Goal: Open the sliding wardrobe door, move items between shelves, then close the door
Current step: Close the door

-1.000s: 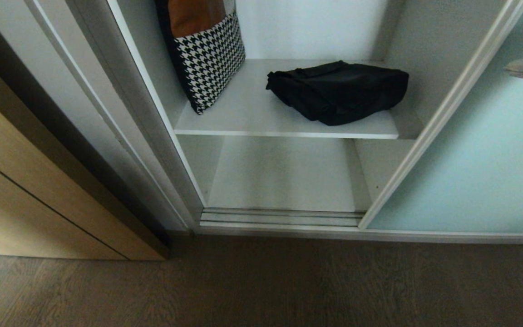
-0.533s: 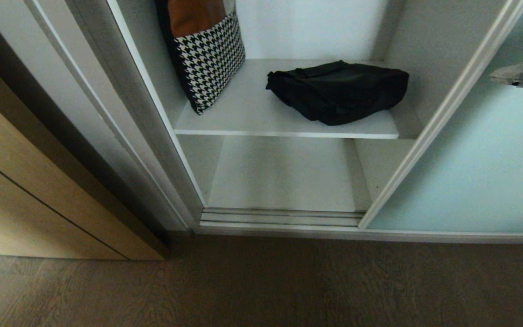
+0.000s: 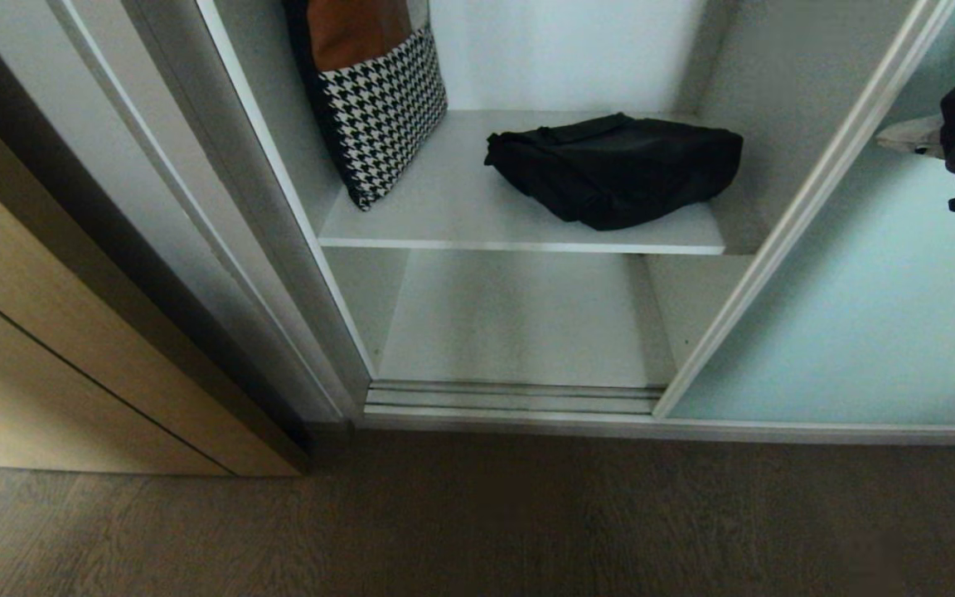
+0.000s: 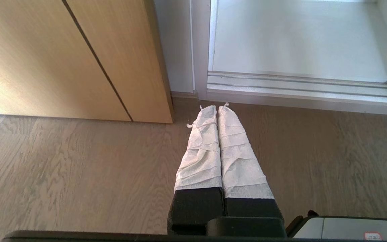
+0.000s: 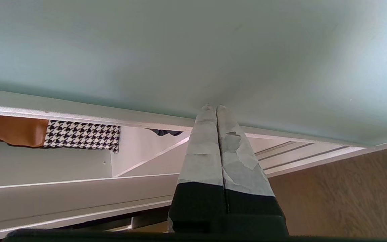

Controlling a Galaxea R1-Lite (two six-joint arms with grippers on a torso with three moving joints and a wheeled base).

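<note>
- sliding wardrobe door (image 3: 859,315): aqua frosted panel, drawn aside; the wardrobe bay beside its silver frame edge stands open. judged: the opening step is done.
- black bag (image 3: 614,168): lies flat on the upper shelf (image 3: 444,207), close to the door's frame edge, touched by neither gripper. judged: the transfer between shelves is done.
- houndstooth cushion (image 3: 378,99): leans upright on the same shelf, on the bag's far side from the door, apart from the bag.
- lower shelf (image 3: 519,319): directly beneath the upper shelf, behind the floor track; empty.
- right gripper (image 5: 216,108): taped fingers (image 5: 228,144) pressed together, holding nothing; tips close against the door's glass face, out from the frame edge. contact cannot be told.
- left gripper (image 4: 216,107): fingers pressed together, empty, parked low over the wood floor, short of the door's track.
- step in hand, judged: right arm at the door panel, sliding the door closed.
- next move calls for: keeping the right gripper shut against the door's glass and sliding the panel on across the open bay.
</note>
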